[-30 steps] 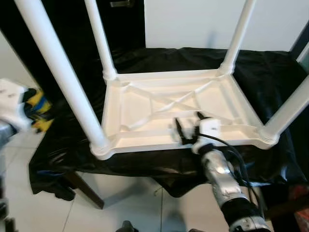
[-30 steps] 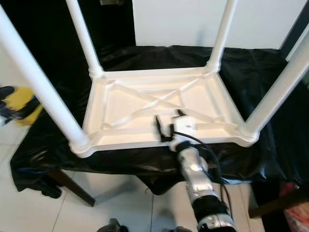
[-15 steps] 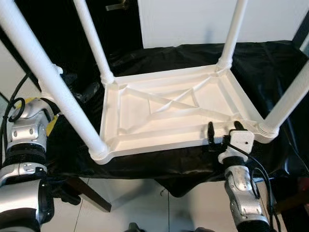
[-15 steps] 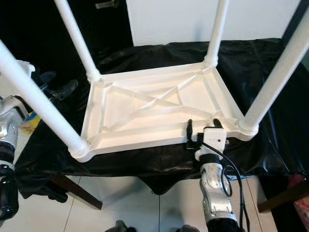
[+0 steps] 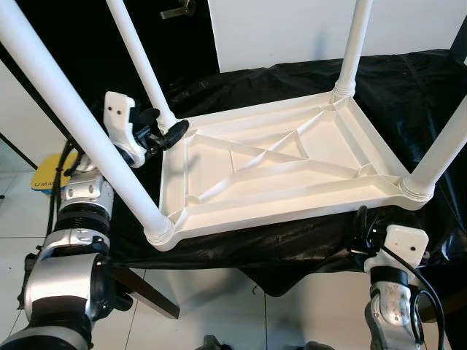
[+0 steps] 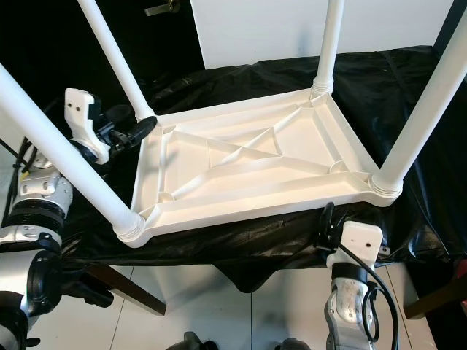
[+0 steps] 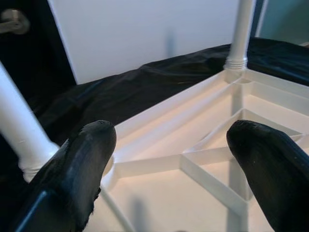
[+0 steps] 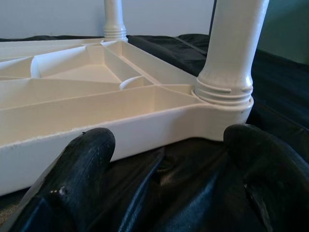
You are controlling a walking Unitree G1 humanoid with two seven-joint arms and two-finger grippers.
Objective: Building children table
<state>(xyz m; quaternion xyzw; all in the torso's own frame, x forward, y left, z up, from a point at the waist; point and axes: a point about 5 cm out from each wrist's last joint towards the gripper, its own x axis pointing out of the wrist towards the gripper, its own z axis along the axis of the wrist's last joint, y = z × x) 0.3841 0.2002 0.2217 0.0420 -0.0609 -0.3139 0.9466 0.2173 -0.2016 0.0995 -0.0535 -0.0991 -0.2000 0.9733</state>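
My right end effector (image 5: 370,232) has retreated off the upturned white plastic children's table (image 5: 284,171), fingers spread wide; left end effector (image 5: 162,133) arrived, open. Legs point upward.

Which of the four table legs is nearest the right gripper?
The leg at the near right corner; the right gripper sits just below that corner's rim.

Two black fingers (image 8: 79,169) spread apart, low over black cloth (image 8: 178,193). Just ahead, upturned white table (image 8: 96,111) rim and corner leg (image 8: 231,53); far leg (image 8: 114,19) behind.
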